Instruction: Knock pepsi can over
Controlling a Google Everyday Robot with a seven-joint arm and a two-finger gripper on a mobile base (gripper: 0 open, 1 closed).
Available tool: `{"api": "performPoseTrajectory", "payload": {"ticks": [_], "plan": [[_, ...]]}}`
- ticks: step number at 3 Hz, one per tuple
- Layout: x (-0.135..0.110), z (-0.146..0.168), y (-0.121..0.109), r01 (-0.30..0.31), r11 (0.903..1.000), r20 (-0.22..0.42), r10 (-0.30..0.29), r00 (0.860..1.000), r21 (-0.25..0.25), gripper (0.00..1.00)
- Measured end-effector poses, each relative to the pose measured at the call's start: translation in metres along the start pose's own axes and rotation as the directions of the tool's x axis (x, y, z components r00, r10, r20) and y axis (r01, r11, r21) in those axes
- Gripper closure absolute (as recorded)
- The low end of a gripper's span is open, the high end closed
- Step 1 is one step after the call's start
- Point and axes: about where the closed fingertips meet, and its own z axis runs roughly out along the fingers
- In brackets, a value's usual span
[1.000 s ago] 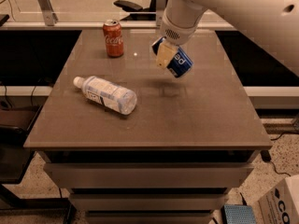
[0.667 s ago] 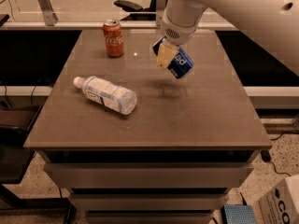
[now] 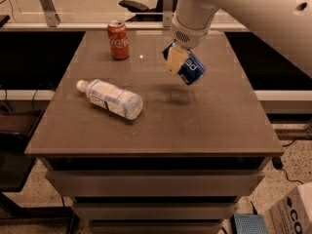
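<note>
The pepsi can [image 3: 191, 69], dark blue with white lettering, is tilted and held above the table, right of centre. Its shadow lies on the tabletop below it. My gripper [image 3: 179, 65] comes down from the white arm at the upper right and is shut on the can. One pale finger [image 3: 174, 60] covers the can's left side; the other finger is hidden behind the can.
A red Coca-Cola can [image 3: 118, 39] stands upright at the back left of the brown table [image 3: 214, 126]. A clear plastic bottle [image 3: 112, 99] with a white cap lies on its side at the left. A cardboard box [image 3: 295, 213] sits on the floor at the lower right.
</note>
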Motion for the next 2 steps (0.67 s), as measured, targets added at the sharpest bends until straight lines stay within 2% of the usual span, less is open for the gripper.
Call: {"api": "performPoseTrajectory", "payload": {"ticks": [2], "plan": [[0.0116,0.0031,0.0037,-0.044,0.999,-0.036,0.044,0.998,-0.007,1.0]]}}
